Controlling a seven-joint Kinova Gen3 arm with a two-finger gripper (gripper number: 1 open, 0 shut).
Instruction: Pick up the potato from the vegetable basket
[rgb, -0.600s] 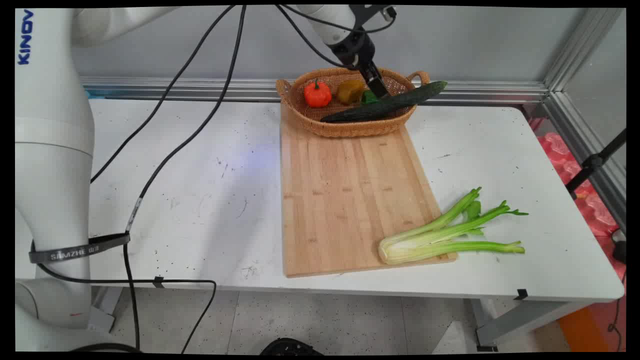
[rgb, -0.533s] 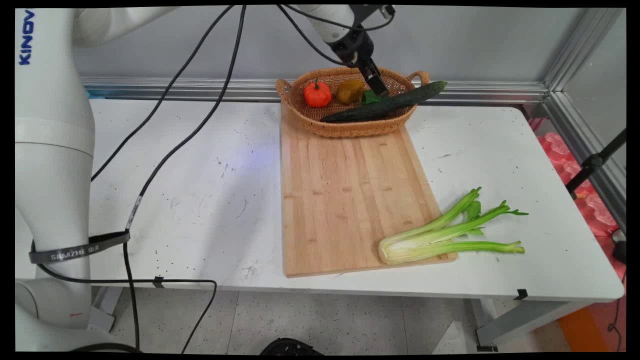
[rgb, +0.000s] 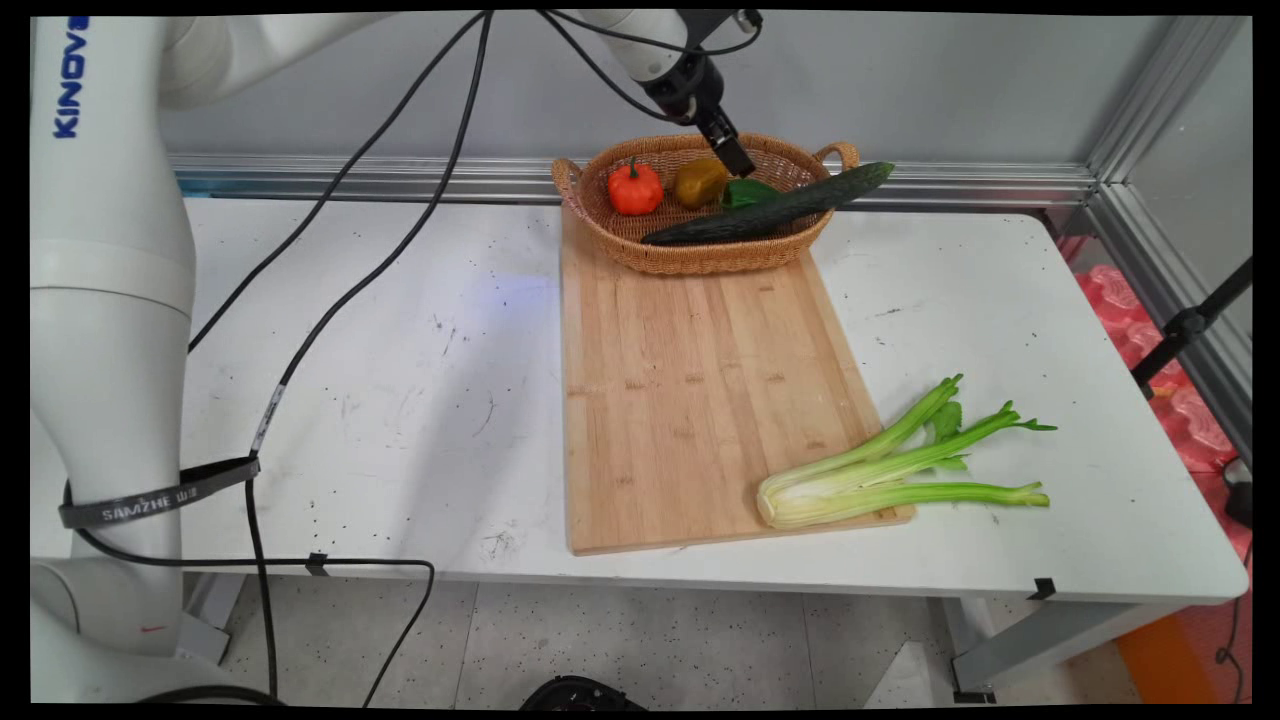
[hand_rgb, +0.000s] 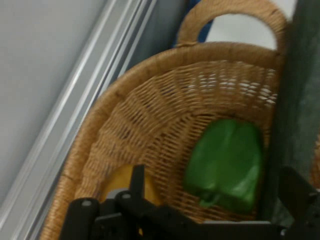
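The black two-finger pincer (rgb: 735, 160) hangs released and empty above the oval woven wicker basket (rgb: 700, 255) at the white desk's (rgb: 350, 350) far side, nearest the green bell pepper (hand_rgb: 227, 165). Beside the pepper, a long dark cucumber (rgb: 770, 207) leans over the rim.

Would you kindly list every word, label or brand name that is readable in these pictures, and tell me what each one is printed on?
"KINOV", blue letters cut off at the picture's edge, on the white arm link at upper left.
"SAMZHE", followed by small characters too blurred to read, on the black cable strap round the arm's lower part.
Nothing readable on the basket, the cutting board or in the hand view.
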